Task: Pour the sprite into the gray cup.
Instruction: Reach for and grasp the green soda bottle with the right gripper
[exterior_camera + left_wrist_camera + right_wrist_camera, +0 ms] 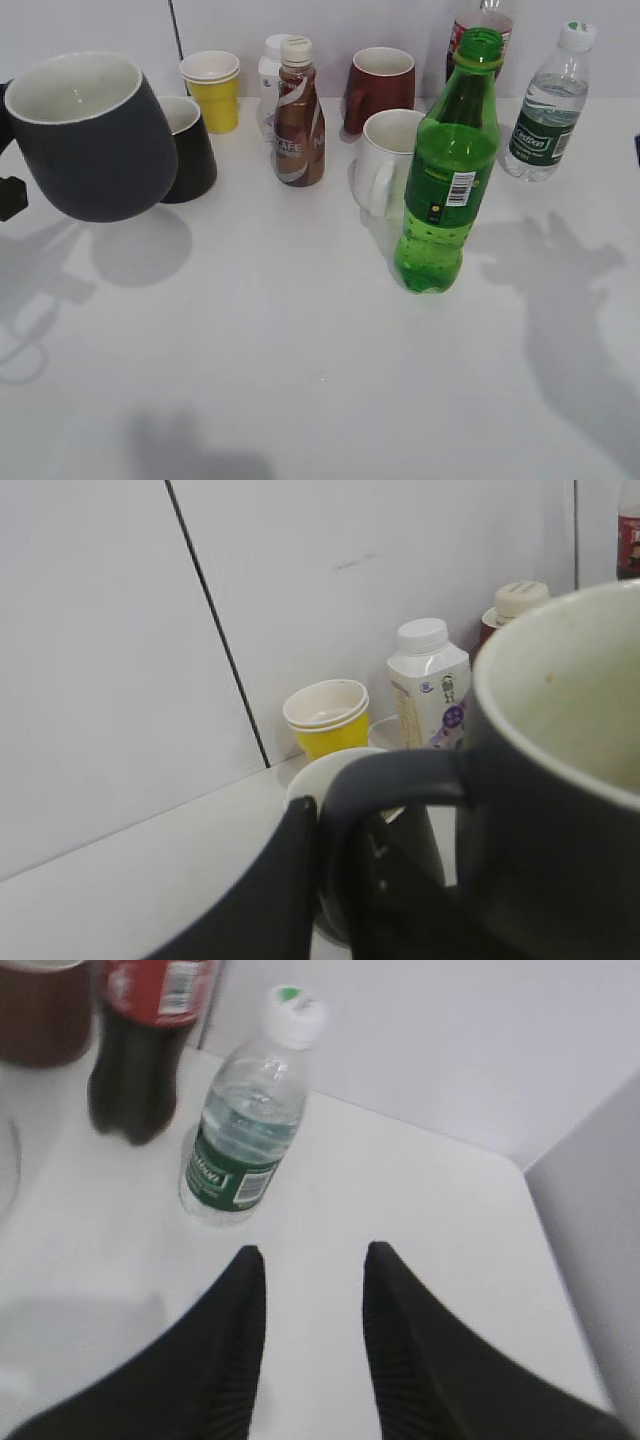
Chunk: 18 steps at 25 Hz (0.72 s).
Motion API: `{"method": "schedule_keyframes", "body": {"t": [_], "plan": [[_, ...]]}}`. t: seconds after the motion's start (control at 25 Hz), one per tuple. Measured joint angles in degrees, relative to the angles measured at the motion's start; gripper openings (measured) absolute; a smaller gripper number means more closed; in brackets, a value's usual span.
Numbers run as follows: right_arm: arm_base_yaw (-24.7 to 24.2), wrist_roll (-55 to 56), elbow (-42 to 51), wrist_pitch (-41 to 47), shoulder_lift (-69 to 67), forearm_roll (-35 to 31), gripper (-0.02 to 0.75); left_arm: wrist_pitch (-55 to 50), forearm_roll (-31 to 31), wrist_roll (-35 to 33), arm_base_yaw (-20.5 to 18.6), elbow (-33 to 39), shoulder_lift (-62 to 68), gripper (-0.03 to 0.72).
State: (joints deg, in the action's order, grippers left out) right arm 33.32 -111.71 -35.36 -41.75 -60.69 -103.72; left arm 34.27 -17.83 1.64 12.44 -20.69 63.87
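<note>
The gray cup (95, 140) hangs in the air at the far left, tilted, its off-white inside showing. My left gripper (335, 825) is shut on its loop handle; the cup (560, 780) fills the right of the left wrist view. The sprite (447, 170), a green bottle with no cap, stands upright on the white table (300, 360) right of centre, apart from both grippers. My right gripper (312, 1255) is open and empty above the table's right part; the sprite does not show in its view.
Behind the held cup stand a glossy black mug (190, 148), a yellow paper cup (212, 88), a brown coffee bottle (298, 115) and a white milk carton (430, 685). A white mug (385, 160), brown mug (380, 88), cola bottle (145, 1040) and water bottle (548, 105) stand near the sprite.
</note>
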Motion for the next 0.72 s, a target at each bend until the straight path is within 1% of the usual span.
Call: {"method": "schedule_keyframes", "body": {"t": [0.08,0.16,0.24,0.32,0.4,0.52,0.56,0.72], "plan": [[0.0,5.9,-0.3,4.8,1.2,-0.6,0.251,0.0,0.0,0.0,0.0,0.0,0.0,0.05],[0.0,15.5,-0.3,14.7,2.9,0.0,0.251,0.0,0.0,0.0,0.0,0.0,0.0,0.05],[0.0,29.0,-0.3,22.0,3.8,4.3,0.251,0.0,0.0,0.0,0.0,0.0,0.0,0.05],[0.0,38.0,-0.1,25.4,4.0,8.1,0.252,0.0,0.0,0.0,0.0,0.0,0.0,0.05],[0.0,42.0,0.9,29.4,4.0,8.8,0.252,0.0,0.0,0.0,0.0,0.0,0.0,0.05],[0.0,44.2,4.2,40.1,4.0,8.6,0.253,0.0,0.0,0.0,0.0,0.0,0.0,0.05],[0.0,44.7,5.9,42.3,4.0,8.5,0.253,0.0,0.0,0.0,0.0,0.0,0.0,0.05],[0.0,46.0,13.5,44.4,3.8,8.6,0.253,0.0,0.0,0.0,0.0,0.0,0.0,0.05]]}}
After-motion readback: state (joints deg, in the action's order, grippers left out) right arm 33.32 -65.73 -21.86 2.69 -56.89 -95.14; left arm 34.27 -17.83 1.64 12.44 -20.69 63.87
